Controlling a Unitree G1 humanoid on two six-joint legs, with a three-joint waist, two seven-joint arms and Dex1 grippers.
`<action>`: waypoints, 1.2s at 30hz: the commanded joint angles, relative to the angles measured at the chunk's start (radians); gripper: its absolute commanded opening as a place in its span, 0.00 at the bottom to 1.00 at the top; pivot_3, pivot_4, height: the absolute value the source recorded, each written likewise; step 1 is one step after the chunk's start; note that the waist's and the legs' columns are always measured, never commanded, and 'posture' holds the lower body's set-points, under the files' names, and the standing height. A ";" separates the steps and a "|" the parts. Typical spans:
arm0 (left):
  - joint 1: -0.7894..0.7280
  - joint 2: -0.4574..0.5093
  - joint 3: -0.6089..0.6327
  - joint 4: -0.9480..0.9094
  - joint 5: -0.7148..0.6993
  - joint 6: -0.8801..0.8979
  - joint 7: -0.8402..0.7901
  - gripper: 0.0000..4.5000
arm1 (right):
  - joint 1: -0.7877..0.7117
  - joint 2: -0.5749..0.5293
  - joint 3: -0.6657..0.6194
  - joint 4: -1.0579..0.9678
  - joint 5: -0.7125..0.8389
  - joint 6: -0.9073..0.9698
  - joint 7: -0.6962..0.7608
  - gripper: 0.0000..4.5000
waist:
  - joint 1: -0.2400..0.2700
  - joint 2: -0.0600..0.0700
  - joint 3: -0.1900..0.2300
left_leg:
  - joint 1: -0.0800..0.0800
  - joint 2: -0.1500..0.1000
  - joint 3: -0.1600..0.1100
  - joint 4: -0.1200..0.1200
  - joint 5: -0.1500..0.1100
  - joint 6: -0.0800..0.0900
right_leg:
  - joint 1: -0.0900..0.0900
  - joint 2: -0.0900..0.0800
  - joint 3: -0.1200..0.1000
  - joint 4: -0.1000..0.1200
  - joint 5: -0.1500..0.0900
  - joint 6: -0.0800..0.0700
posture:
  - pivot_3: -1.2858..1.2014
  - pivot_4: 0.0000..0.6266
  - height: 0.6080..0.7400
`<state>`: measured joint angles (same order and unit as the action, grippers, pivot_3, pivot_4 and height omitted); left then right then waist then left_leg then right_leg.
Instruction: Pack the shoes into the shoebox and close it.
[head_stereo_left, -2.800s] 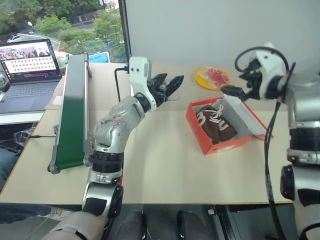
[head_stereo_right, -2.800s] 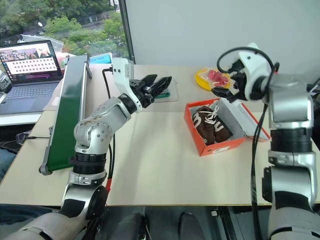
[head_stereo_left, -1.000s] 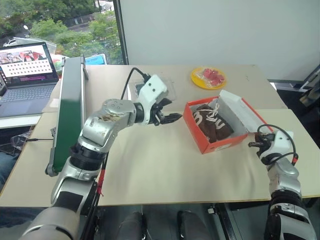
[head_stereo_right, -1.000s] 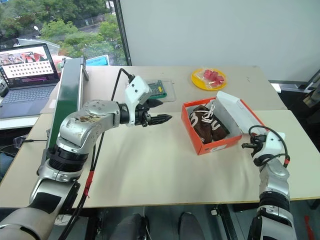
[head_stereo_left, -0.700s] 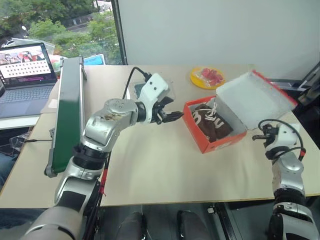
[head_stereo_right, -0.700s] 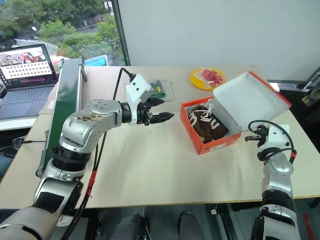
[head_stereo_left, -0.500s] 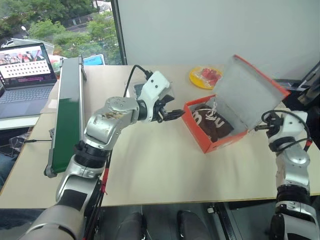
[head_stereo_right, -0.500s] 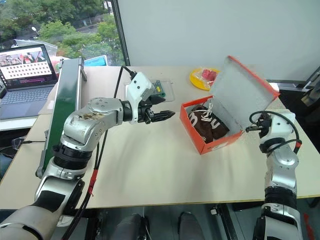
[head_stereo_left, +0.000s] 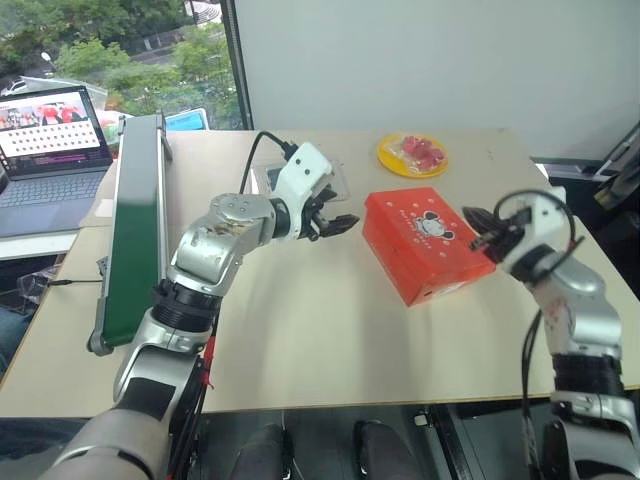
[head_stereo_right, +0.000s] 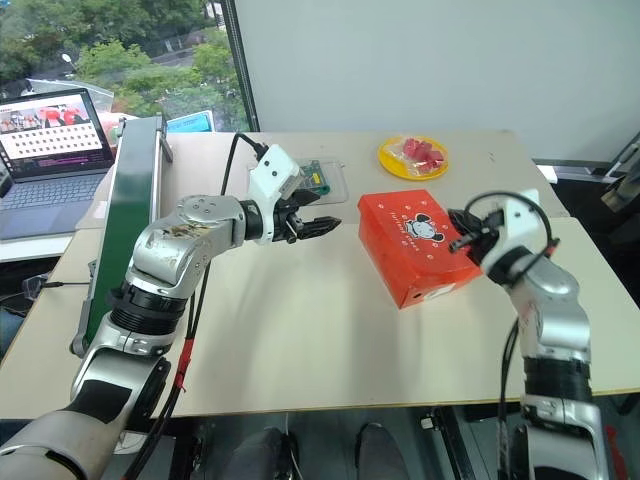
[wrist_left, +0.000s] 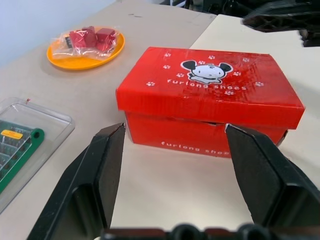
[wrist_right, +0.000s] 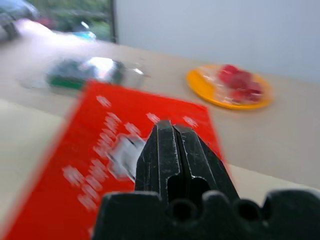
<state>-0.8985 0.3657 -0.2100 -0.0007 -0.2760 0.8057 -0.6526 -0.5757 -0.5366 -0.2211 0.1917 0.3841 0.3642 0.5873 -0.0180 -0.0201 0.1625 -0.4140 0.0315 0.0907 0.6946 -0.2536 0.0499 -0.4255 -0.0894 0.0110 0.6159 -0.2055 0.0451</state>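
1. The shoebox (head_stereo_left: 424, 243) lies on the table (head_stereo_left: 330, 330) with its lid down flat; the red top carries a cartoon face and white lettering. It sits between the two tools.
2. The right tool (head_stereo_left: 477, 228) has its two black fingers pressed together, holding nothing. Its tip hovers at the box's right edge, over the lid; whether it touches the cardboard cannot be told.
3. The left tool (head_stereo_left: 340, 224) stands with its fingers spread apart and empty. It points toward the box's left side and stays apart from it, with bare table between the fingertips and the cardboard.
4. In the left wrist view the box's long side lies straight ahead between the two spread fingers (wrist_left: 102, 172), and a dark seam shows under the lid's front edge.
5. A clear tray with a green board (head_stereo_right: 316, 181) lies just behind the left tool.
6. A yellow plate with wrapped red pieces (head_stereo_left: 412, 154) sits beyond the box, well apart from both tools.
7. A long green-topped conveyor (head_stereo_left: 137, 232) runs along the table's left side, far left of the left tool, with an open laptop (head_stereo_left: 55, 140) beyond it.
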 joint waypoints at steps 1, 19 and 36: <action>-0.009 0.001 0.036 -0.030 0.011 -0.022 0.023 0.75 | -0.094 0.066 0.059 0.057 0.018 0.069 0.013 0.01 | 0.001 0.000 0.000 | 0.000 0.000 0.000 0.000 0.000 0.000 | 0.000 0.000 0.000 0.000 0.000 0.000 | 0.52 0.24 1.00; 0.052 0.018 0.076 -0.097 0.001 0.021 0.096 0.75 | -0.152 0.191 0.256 0.392 -0.200 -0.029 0.065 0.01 | 0.004 -0.001 -0.001 | 0.003 0.000 0.001 0.001 0.000 0.000 | 0.002 -0.001 -0.001 0.007 0.000 0.001 | 0.52 0.24 1.00; -0.032 0.095 0.284 0.312 0.034 -0.526 0.030 0.75 | -0.073 -0.119 0.126 -0.170 -0.067 0.186 0.237 0.16 | 0.004 -0.001 0.000 | -0.001 -0.001 0.001 0.000 0.000 0.000 | -0.002 -0.001 -0.001 0.007 0.000 0.000 | 0.52 0.24 1.00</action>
<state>-0.9557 0.4605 0.0887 0.3113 -0.2363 0.3213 -0.5531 -0.6615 -0.6459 -0.0750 0.0719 0.2975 0.5440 0.8059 -0.0140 -0.0212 0.1623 -0.4151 0.0310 0.0921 0.6942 -0.2536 0.0498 -0.4272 -0.0907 0.0091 0.6224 -0.2058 0.0451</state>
